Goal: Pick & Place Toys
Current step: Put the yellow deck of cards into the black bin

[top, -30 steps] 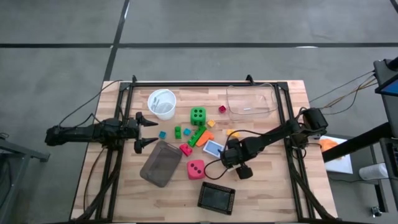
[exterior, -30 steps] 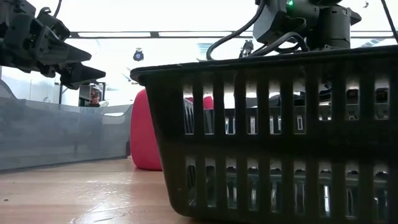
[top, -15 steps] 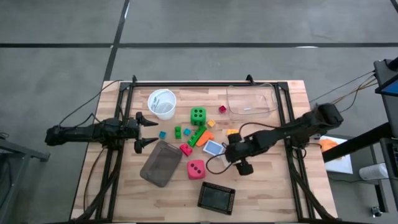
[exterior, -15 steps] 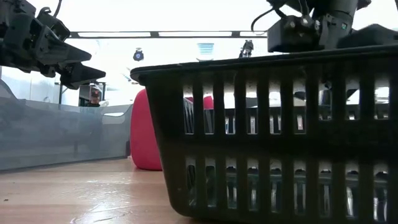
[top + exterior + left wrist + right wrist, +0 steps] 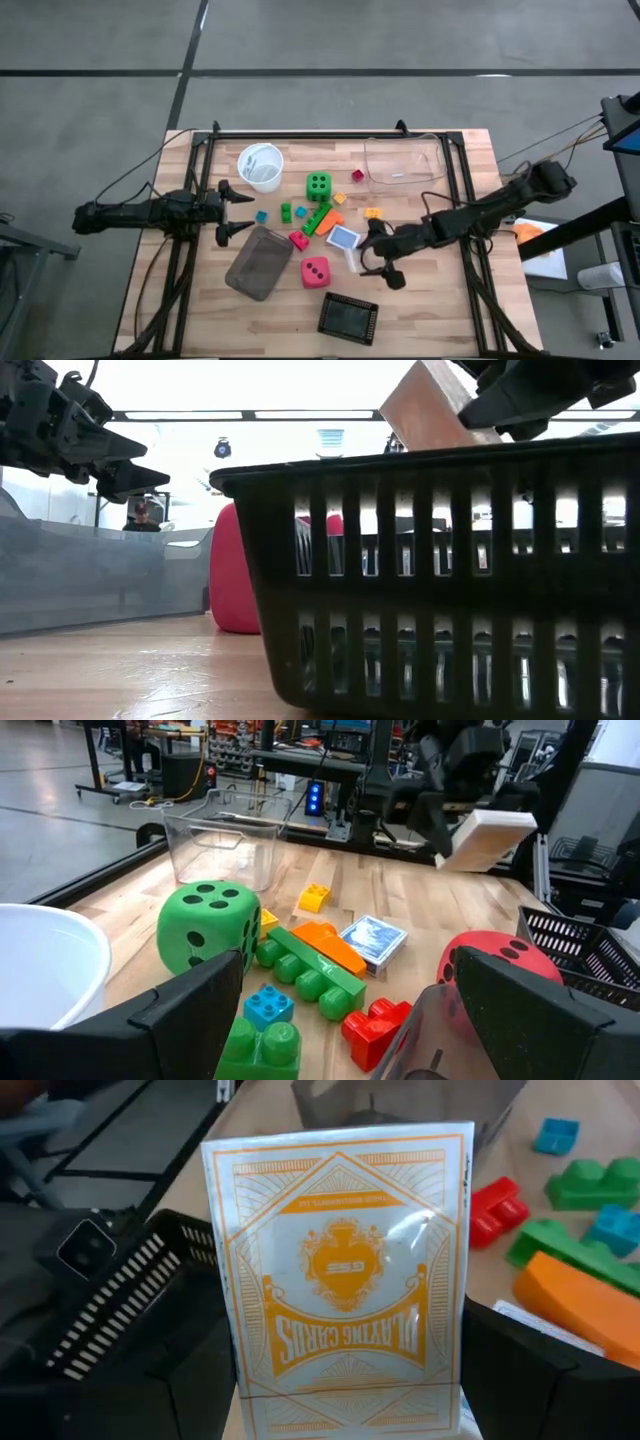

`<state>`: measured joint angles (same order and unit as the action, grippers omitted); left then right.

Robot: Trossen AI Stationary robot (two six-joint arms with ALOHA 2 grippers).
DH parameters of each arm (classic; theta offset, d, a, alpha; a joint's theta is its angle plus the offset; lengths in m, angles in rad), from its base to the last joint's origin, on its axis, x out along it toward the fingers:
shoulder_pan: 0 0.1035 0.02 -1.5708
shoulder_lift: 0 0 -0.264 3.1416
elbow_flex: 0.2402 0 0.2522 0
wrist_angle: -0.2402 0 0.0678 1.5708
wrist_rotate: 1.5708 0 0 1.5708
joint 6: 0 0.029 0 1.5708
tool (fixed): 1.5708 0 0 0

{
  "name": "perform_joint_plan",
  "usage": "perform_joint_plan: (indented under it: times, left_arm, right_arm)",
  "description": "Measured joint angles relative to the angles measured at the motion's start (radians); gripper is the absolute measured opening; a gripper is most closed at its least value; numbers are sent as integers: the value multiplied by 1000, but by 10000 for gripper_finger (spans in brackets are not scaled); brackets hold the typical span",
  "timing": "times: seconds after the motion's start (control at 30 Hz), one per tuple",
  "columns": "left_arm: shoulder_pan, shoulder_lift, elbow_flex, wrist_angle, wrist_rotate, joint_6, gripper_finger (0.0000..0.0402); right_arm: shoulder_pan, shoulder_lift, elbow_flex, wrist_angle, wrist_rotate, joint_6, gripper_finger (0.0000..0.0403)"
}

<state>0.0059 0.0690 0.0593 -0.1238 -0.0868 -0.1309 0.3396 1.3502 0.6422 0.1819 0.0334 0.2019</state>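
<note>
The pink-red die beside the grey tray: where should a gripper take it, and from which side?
Judged from above: grip the pink-red die across two opposite flat side faces, coming straight down. It sits flat on the table, and its faces toward the grey tray and the black basket look free enough for fingers. The free left gripper hovers nearby.

In the low view the black basket [image 5: 440, 580] hides most of the pink-red die [image 5: 232, 570] and the bench beyond.

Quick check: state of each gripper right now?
Left gripper: open, empty, hovering beside the white cup.
Right gripper: shut on an orange playing card box, lifted above the table.
</note>
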Motion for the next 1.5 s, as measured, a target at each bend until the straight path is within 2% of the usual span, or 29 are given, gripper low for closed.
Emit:
perform_joint_plan:
  times: [0.23, 0.73, 0.97, 1.2, 1.5]
  left_arm:
    - [0, 0, 0, 1, 0, 0, 362]
    - [0, 0, 0, 9, -6, 1, 362]
    - [0, 0, 0, 15, -11, 1, 362]
    - [0, 0, 0, 8, -11, -7, 362]
    - [0, 0, 0, 8, -11, -7, 362]
  right_arm:
    - [67, 109, 151, -75, -1, 28, 300]
    - [201, 487, 695, -652, -60, 112, 300]
    - [221, 645, 945, -918, -61, 178, 300]
    - [221, 754, 1047, -1031, -64, 264, 300]
    - [221, 766, 1048, -1061, -63, 299, 300]
